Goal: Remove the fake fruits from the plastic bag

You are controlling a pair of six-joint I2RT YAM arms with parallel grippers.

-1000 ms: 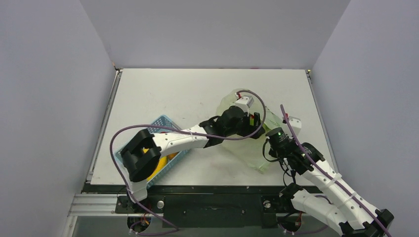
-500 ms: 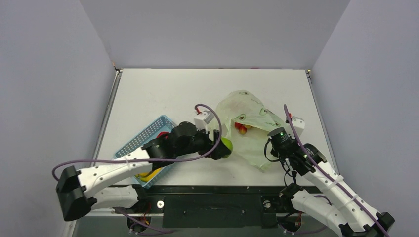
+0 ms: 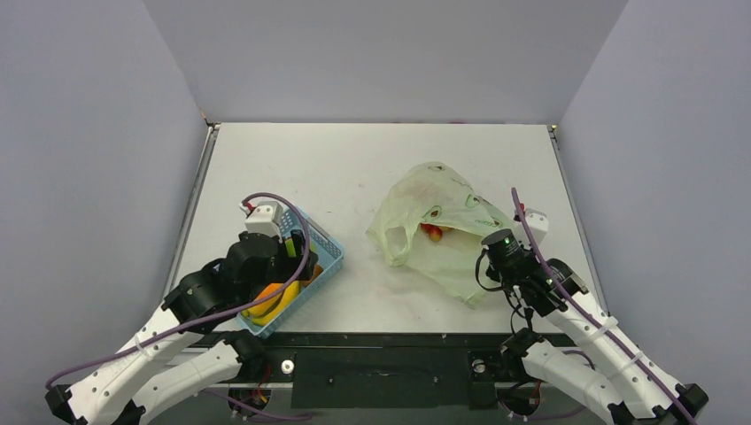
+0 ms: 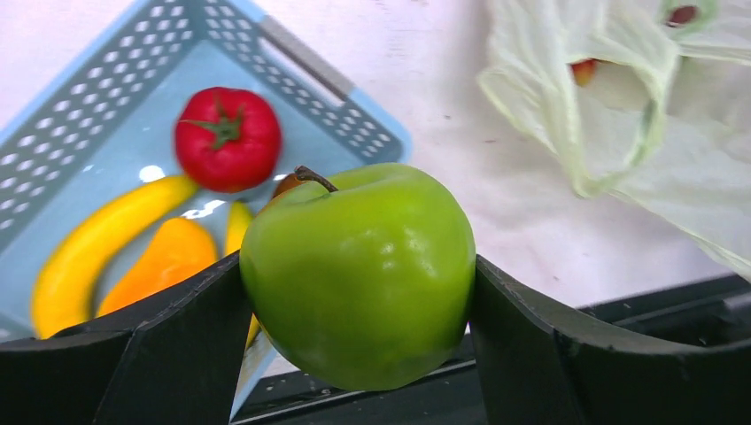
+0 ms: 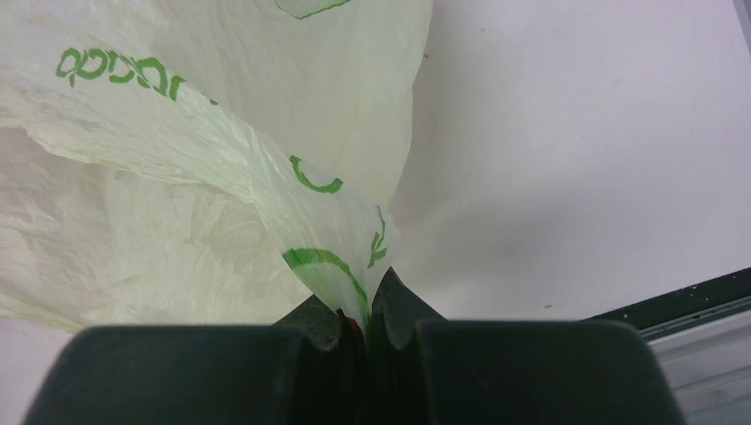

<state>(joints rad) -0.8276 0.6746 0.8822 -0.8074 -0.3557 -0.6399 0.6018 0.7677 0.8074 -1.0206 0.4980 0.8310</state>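
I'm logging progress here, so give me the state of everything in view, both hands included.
left hand, closed on the green apple.
green apple, out of the bag, held up over the blue basket.
right hand, shut, pinching a fold of the plastic bag.
plastic bag, crumpled, mouth open, red fruit inside.
blue basket, upright, holding a tomato, bananas and an orange fruit.

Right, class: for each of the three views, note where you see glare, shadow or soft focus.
Left wrist view: soft white highlights on the green apple, a bright glare patch on the blue basket floor. Right wrist view: the plastic bag is crisp and casts a faint shadow on the table; the right end effector is dark, near featureless. Top view: even light, only faint shadows.
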